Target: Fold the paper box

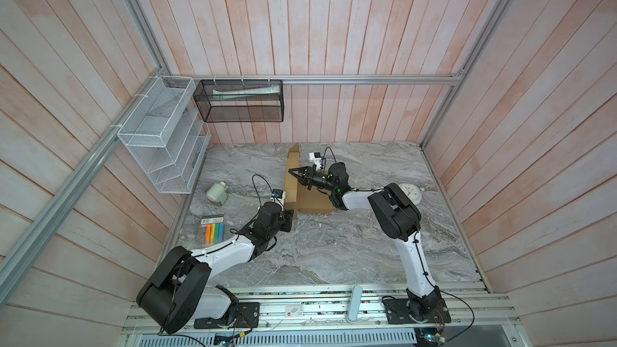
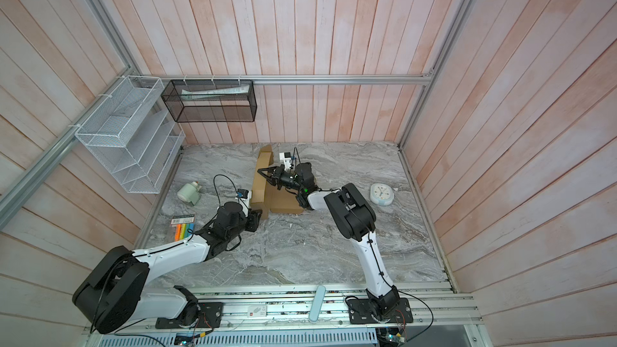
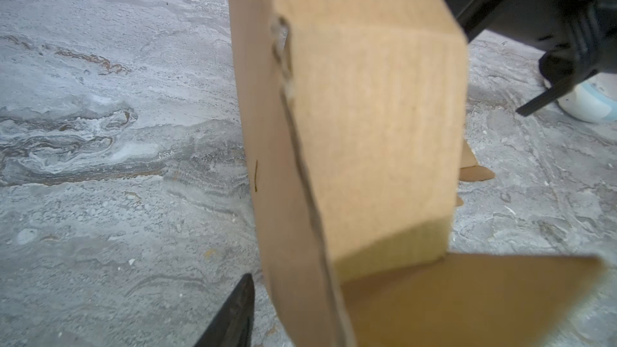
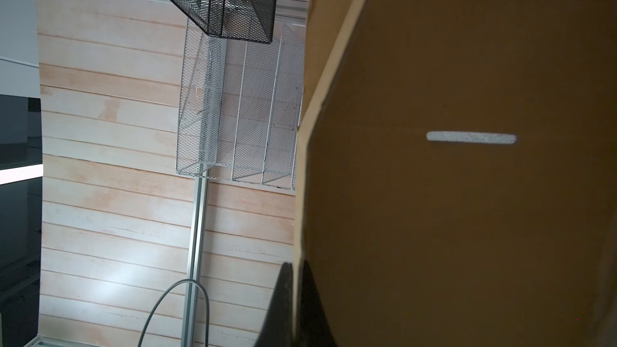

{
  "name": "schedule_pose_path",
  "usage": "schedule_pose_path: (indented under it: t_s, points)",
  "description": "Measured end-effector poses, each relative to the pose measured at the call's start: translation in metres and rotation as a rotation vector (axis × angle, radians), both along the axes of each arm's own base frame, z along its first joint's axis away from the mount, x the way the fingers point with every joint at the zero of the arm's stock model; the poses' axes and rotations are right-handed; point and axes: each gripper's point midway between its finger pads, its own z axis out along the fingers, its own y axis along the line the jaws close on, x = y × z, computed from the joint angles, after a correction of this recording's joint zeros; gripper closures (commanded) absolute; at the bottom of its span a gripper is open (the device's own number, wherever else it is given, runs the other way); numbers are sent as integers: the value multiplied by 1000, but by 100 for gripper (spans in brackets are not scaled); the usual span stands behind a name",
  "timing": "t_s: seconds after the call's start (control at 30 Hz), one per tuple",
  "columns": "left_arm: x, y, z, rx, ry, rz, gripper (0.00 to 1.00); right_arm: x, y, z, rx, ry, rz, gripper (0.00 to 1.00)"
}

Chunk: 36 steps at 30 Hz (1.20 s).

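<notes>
paper box [image 1: 291, 188] wall up | right tool [image 1: 290, 170] pinching its edge — hold it upright | left tool [image 1: 290, 219] at near corner, spread or closed unclear — crease along fold line

The paper box [image 1: 312, 205] is plain brown corrugated cardboard, matt and unprinted; the bench [image 1: 334, 255] looks like grey veined marble with a dull, smooth finish; the walls [image 1: 334, 28] are whitewashed pinkish wood planks; the rails [image 1: 367, 79] are bare satin aluminium; the rack [image 1: 160, 138] is white-coated wire mesh; the basket [image 1: 240, 103] is black metal mesh; the arm shells [image 1: 230, 250] are smooth white plastic.
</notes>
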Motion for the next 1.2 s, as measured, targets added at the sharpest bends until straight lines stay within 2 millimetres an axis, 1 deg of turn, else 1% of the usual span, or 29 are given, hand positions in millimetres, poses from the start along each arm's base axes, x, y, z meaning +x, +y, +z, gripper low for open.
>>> schedule_pose_path:
  t_s: [0.27,0.6,0.83,1.2]
  points:
    - [4,-6,2,-15,-27,7,52,3,-2,-2,-1,6,-21,100]
    - [6,-15,10,-34,-66,-3,52,6,-4,-5,-2,13,-47,100]
    - [5,-16,9,-32,-69,-8,61,5,-2,-7,-13,2,-46,100]
    - [5,-16,2,-12,-59,-14,63,3,2,-8,-25,-5,-39,100]
